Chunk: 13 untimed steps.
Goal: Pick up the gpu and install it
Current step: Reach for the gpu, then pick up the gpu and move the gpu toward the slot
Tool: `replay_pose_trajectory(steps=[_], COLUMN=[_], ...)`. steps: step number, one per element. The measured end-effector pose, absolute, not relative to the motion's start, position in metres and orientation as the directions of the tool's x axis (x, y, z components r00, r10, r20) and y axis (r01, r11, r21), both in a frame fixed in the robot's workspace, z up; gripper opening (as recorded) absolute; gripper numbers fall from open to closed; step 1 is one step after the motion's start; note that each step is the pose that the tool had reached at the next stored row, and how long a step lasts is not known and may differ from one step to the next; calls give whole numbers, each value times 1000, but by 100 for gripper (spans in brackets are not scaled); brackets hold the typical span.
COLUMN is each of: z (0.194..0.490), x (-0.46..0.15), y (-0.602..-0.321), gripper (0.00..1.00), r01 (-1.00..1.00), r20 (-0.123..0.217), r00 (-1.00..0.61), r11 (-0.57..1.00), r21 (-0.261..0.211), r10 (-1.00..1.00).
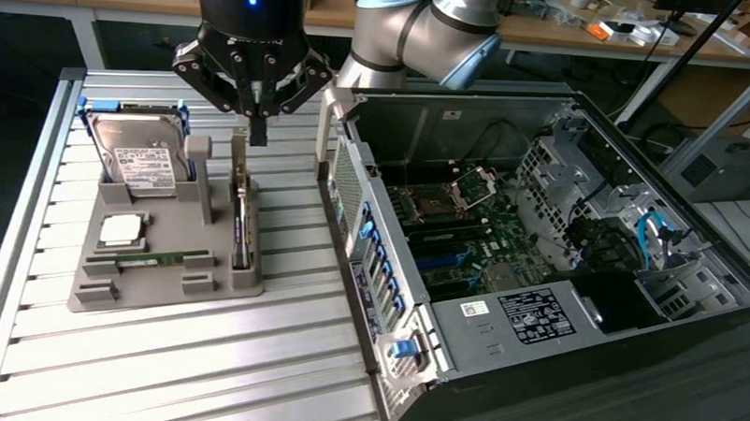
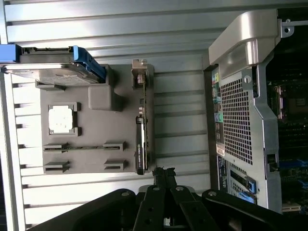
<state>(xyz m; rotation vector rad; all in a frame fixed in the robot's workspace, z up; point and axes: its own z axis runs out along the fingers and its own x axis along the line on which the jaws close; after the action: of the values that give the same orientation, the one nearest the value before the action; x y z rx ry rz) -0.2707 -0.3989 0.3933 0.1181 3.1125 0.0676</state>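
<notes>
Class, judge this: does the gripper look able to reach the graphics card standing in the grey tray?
Probably yes. The gripper hangs close above the graphics card with nothing between them, though its fingers are shut.

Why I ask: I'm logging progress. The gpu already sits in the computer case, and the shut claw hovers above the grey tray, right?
Not quite. The gpu is not in the computer case; the exterior view shows it standing on edge in a slot of the grey tray. The rest holds: the shut claw hovers above that tray.
</notes>
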Motion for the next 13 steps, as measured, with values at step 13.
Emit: replay_pose_trajectory(steps=[13], z=[393], x=[-279], y=[-399], gripper=[11], r01=[75], r20=[-24], r00=[-997], r11=[996], r21=[44], r10=[76])
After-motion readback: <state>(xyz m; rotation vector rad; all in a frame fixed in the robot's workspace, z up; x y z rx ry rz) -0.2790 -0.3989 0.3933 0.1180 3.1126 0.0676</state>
